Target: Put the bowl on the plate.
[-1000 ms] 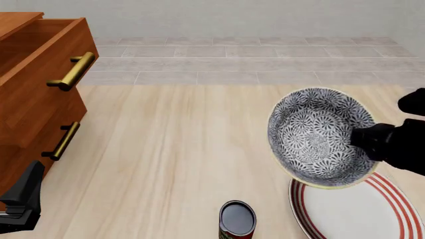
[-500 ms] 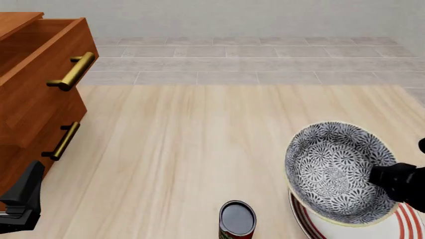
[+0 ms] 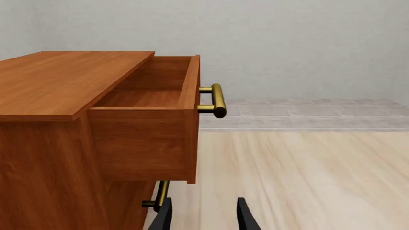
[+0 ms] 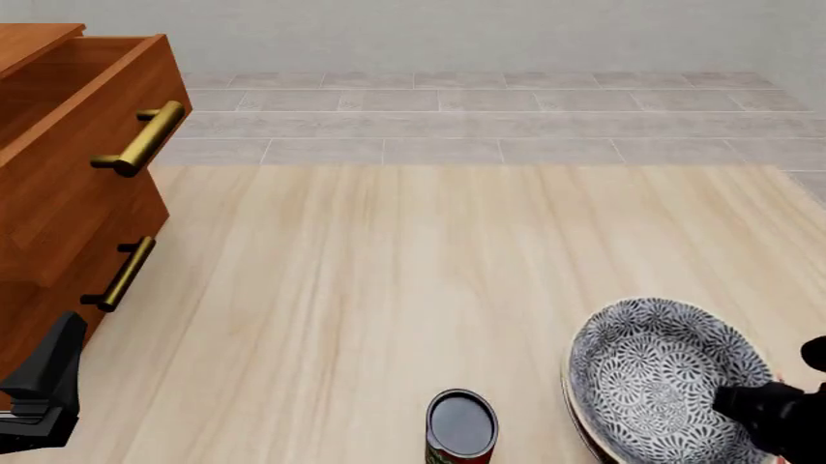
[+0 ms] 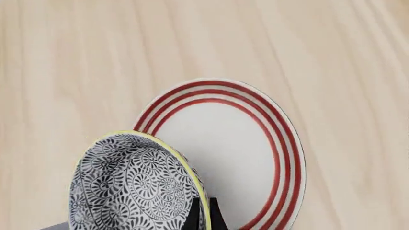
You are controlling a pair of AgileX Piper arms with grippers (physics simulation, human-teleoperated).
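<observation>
The grey-and-white floral bowl (image 4: 652, 372) with its yellowish rim hangs tilted over the plate at the near right. My right gripper (image 4: 759, 406) is shut on the bowl's rim. In the right wrist view the fingertips (image 5: 203, 211) pinch the rim of the bowl (image 5: 128, 187), which overlaps one side of the white red-ringed plate (image 5: 233, 153). From the front, only a sliver of the plate (image 4: 579, 420) shows under the bowl. I cannot tell whether bowl and plate touch. My left gripper (image 4: 45, 382) rests open at the near left, its fingers (image 3: 246, 218) holding nothing.
A small dark can (image 4: 461, 425) stands near the front edge, just left of the plate. A wooden drawer unit (image 4: 72, 184) with brass handles (image 4: 139, 138) fills the left side, its top drawer (image 3: 150, 103) pulled open.
My right gripper has carried the bowl down and toward the near edge, from above the plate's far side to low over it. The left arm has not moved.
</observation>
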